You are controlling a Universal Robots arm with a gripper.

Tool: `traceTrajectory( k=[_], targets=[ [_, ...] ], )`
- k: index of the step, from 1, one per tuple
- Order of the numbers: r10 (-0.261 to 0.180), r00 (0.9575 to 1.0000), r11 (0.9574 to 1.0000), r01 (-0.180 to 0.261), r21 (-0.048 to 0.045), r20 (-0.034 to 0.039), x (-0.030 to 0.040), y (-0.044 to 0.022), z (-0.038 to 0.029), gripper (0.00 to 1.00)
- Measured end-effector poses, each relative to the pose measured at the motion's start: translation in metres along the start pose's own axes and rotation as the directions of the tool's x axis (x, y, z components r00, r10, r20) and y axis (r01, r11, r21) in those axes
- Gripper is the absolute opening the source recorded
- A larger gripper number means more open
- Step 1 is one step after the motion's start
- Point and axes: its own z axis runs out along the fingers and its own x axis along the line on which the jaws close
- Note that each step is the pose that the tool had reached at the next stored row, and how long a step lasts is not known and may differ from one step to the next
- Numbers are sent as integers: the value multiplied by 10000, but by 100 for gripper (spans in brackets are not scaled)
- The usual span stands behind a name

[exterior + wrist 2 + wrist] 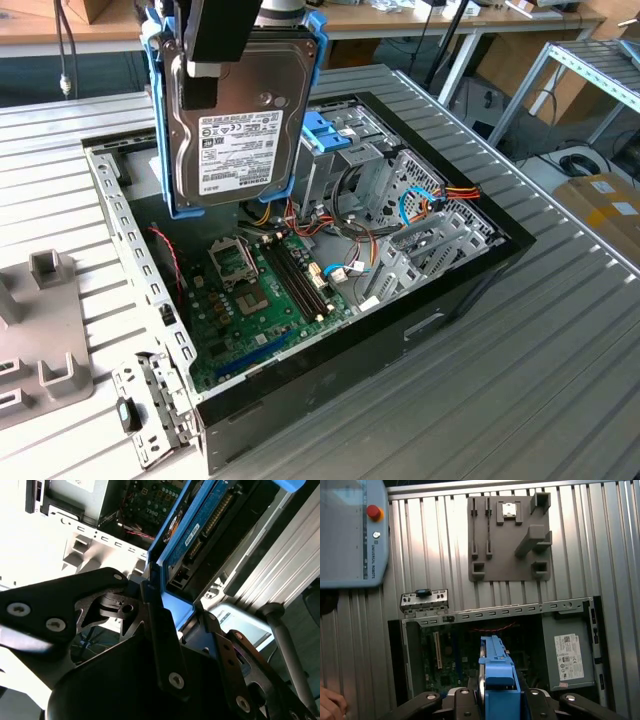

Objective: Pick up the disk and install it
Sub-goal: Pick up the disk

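– Hanging upper-centre in the exterior view, the disk [240,120] stood upright over the open case [450,290], pincer [497,700] clamped on it.
– Best kept square to the drive cage [360,170], I reckoned, and clear of the cables [440,195].

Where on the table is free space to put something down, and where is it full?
Free: the ribbed table on the exterior view's right of the computer case, and a strip between case and grey fixture plate. Crowded: inside the case, around cables and drive cage.
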Motion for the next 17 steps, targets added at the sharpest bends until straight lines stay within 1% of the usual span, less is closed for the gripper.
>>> traceTrajectory(
  k=[17],
  targets=[
    [0,10000,10000,0,1,-7,-11,-111,8,37]
  ],
)
